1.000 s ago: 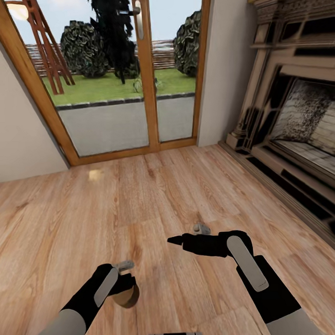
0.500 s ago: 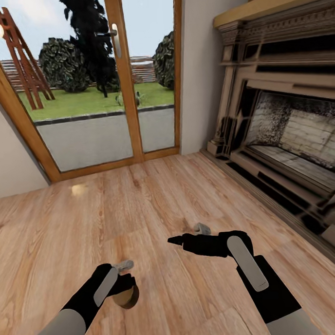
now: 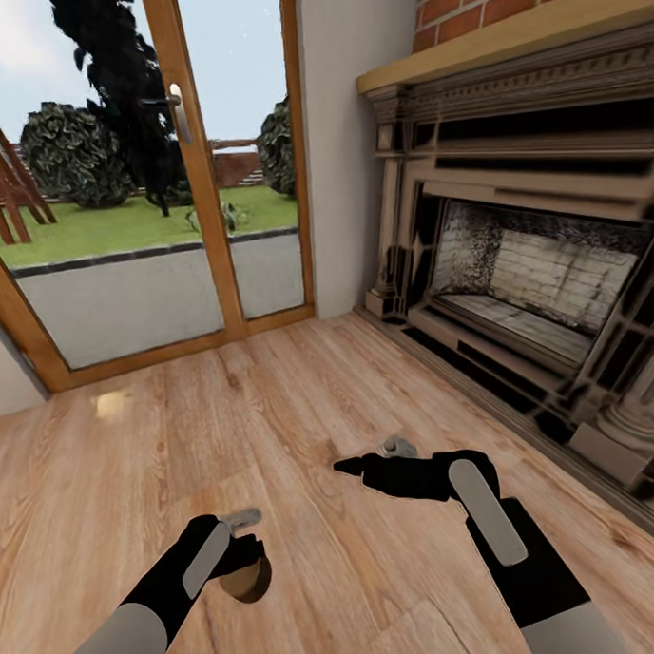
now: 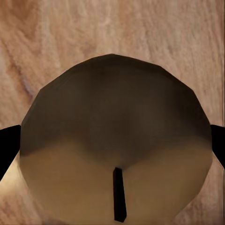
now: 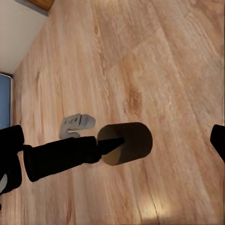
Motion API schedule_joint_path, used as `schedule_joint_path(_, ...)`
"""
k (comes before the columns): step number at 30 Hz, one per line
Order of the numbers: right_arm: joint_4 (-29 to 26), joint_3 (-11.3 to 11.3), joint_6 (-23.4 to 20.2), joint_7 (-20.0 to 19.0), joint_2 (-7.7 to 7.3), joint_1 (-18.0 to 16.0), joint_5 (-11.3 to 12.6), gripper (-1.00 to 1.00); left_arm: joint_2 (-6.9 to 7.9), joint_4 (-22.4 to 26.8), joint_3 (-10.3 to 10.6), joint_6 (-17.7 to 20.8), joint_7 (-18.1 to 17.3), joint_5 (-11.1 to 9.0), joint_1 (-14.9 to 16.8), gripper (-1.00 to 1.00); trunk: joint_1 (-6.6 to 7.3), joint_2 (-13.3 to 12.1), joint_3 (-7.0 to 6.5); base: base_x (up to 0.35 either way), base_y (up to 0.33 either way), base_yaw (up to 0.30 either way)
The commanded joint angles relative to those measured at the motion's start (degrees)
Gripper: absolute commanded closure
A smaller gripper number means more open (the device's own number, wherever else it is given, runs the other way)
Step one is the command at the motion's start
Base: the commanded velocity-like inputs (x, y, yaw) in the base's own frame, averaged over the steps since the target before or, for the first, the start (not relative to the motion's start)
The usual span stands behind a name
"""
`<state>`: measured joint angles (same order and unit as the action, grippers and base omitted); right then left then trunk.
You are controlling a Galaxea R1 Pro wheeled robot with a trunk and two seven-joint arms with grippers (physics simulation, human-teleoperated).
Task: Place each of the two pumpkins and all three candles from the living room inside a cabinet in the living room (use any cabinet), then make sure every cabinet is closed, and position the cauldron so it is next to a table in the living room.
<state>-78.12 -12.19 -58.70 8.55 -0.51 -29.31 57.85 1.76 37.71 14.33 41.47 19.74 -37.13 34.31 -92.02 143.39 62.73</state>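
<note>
A short beige candle hangs just above the plank floor, with my left gripper shut on it. The left wrist view looks down on the candle's top and dark wick, a black finger at either side. My right gripper is held over the floor ahead of me, open and empty, pointing toward the left arm. In the right wrist view its fingers stand wide apart, and the candle shows beyond them. No pumpkin, cabinet, cauldron or table is in view.
An ornate beige-and-black fireplace surround with a brick chimney above runs along the right. Glazed wooden doors to a garden fill the back left. Light wood floor lies open ahead.
The whole view has swung to the right: the doors slid left and the fireplace came further in. Both arms keep their pose, and the candle stays in the left gripper.
</note>
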Motion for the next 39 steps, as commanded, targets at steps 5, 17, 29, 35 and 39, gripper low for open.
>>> schedule_joint_path(5,0.0,1.7,-0.3,0.7,-0.02,0.0,0.6,-1.0,0.12,0.1,0.3,0.1,0.6,-0.5,0.0,1.0,0.14,0.0,-0.69,0.0,0.0,-0.132)
schedule_joint_path(17,0.0,2.0,0.1,14.8,0.25,0.0,0.4,-1.0,2.66,0.1,0.2,-0.1,6.2,-0.6,0.0,1.0,1.22,-1.8,-2.06,0.0,0.0,-0.01)
schedule_joint_path(29,8.5,1.5,5.8,31.8,-0.01,0.0,-1.3,-1.0,2.69,0.1,0.2,-0.5,6.6,-0.6,0.0,1.0,3.86,-6.6,-3.08,0.0,0.0,0.004)
schedule_joint_path(35,25.2,-0.1,19.4,29.2,-0.03,0.0,-9.1,-1.0,2.96,-0.9,0.3,-2.6,6.6,-0.4,-0.4,1.0,5.18,-9.0,-3.59,0.0,0.0,0.068)
schedule_joint_path(39,30.1,-0.8,21.6,24.7,-0.1,0.0,-11.0,-1.0,2.81,-4.0,0.5,-8.3,6.3,-0.6,-0.7,1.0,6.06,-10.6,-3.93,0.0,0.0,0.083)
